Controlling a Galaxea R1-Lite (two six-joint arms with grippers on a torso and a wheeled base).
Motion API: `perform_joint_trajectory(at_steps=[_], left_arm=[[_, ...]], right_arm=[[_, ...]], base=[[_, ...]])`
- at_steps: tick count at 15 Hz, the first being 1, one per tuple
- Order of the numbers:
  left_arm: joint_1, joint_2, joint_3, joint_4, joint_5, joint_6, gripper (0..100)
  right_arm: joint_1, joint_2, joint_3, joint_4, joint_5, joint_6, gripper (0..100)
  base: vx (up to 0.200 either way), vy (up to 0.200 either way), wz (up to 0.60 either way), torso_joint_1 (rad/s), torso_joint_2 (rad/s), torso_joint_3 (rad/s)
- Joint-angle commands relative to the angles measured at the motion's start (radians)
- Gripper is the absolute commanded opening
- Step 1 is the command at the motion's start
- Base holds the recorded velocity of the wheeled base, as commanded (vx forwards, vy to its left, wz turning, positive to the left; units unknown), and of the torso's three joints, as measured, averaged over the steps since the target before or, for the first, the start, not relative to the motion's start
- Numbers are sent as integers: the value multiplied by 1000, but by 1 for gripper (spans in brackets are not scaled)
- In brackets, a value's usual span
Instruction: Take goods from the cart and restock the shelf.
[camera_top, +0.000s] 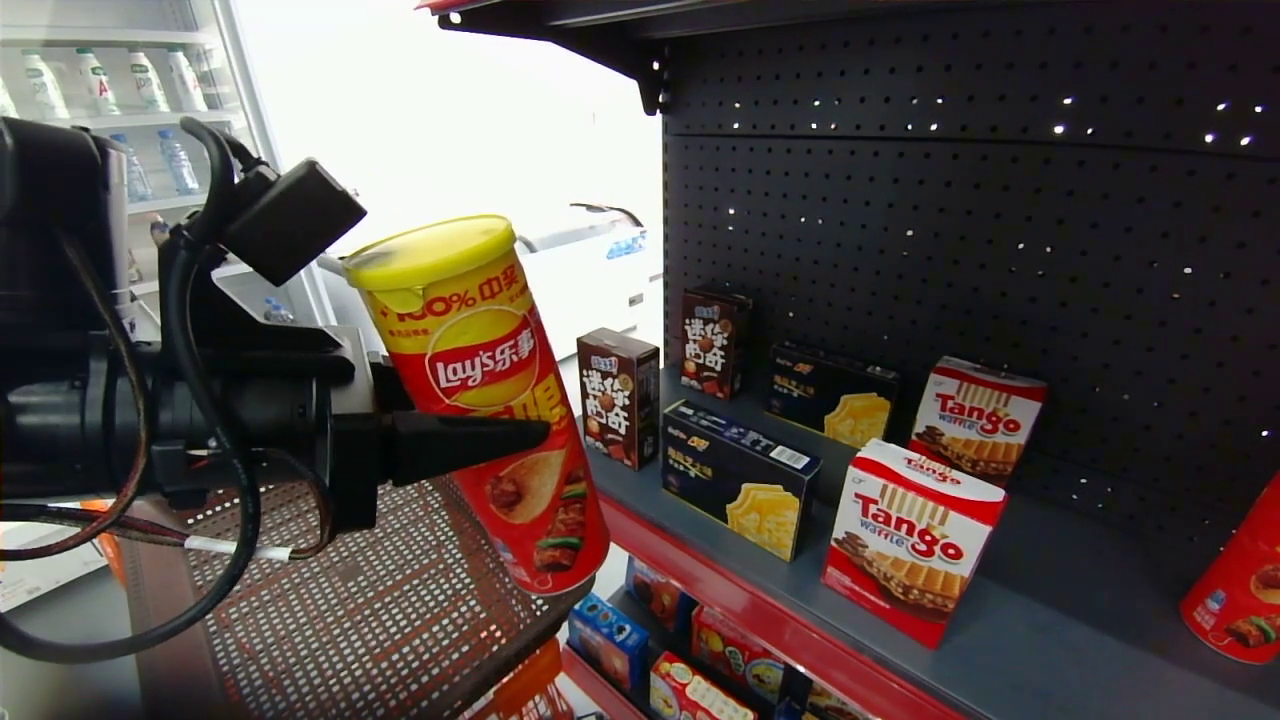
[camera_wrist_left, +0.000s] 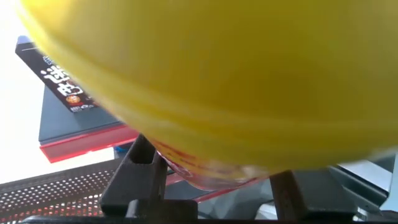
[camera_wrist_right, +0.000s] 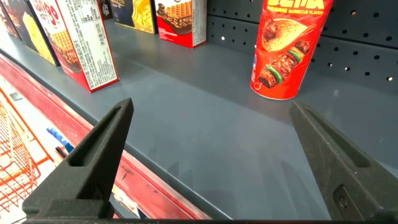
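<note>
Two red cylindrical crisp tubes. Yellow-lidded tube (camera_top: 470, 330) centre-left of frame, long axis near upright, lid tipped upper left, pinched mid-body by left gripper (camera_top: 505, 432) fingers. Second tube (camera_top: 1235, 590) upright at far right on grey metal shelf (camera_top: 1050, 650). Two red-and-white wafer boxes (camera_top: 910, 540), two navy boxes (camera_top: 740, 480), two brown boxes (camera_top: 618, 395). Right gripper (camera_wrist_right: 211, 162) fingers spread wide over shelf.

Red chip can (camera_top: 480, 350) — yellow lid (camera_top: 432, 252), grey shelf (camera_top: 1050, 620), black perforated backboard (camera_top: 950, 250), red-white wafer boxes (camera_top: 912, 540)

The grey shelf (camera_top: 1050, 600) (red front lip) carries two brown boxes (camera_top: 618, 396), two blue boxes (camera_top: 740, 478), two wafer boxes (camera_top: 912, 540) and, well apart, a red can (camera_top: 1238, 590).
</note>
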Motion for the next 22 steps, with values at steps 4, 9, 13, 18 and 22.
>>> perform_joint_trajectory(at_steps=[4,9,13,18,22], left_arm=[[-21,-1,-3,-2,-24,2,0],[-48,-9,-3,-4,-36,2,0],[-49,-7,-1,-7,-36,2,0],[-49,-9,-3,-10,-36,2,0],[-66,-9,-9,-10,-36,2,0]], right_arm=[[0,1,0,0,0,0,100],[0,1,0,0,0,0,100],[0,1,0,0,0,0,100],[0,1,0,0,0,0,100],[0,1,0,0,0,0,100]], base=[[0,0,0,0,0,0],[0,0,0,0,0,0],[0,0,-300,-2,1,1],[0,0,-600,1,4,5],[0,0,-600,0,1,4]])
